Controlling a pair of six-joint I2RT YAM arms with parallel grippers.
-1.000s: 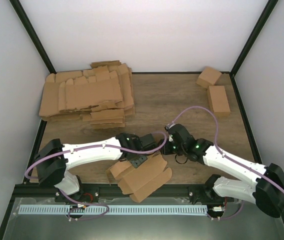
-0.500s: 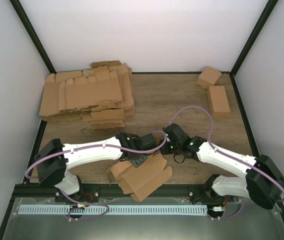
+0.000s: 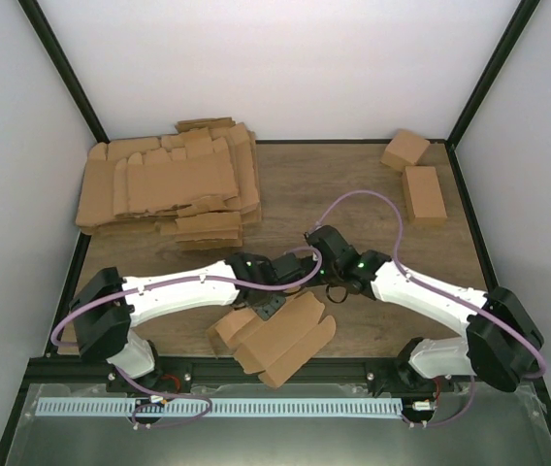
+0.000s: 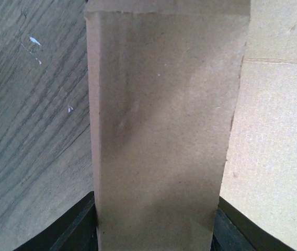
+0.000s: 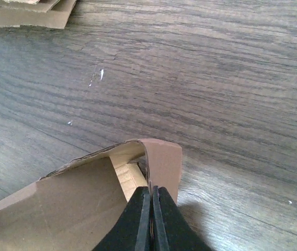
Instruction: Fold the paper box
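The box (image 3: 280, 340) is lying partly folded at the near centre of the counter (image 3: 353, 194). The right gripper (image 5: 151, 194), jaws pressed together, is pinching its curled flap edge, apparently to crease it. The left gripper (image 4: 156, 225) is straddling an upright flap, likely steadying it; whether its jaws are gripping, I cannot tell.

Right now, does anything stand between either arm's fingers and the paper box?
Nothing visible does. The right fingers pinch a curled flap of the paper box, and another flap fills the gap between the left fingers.
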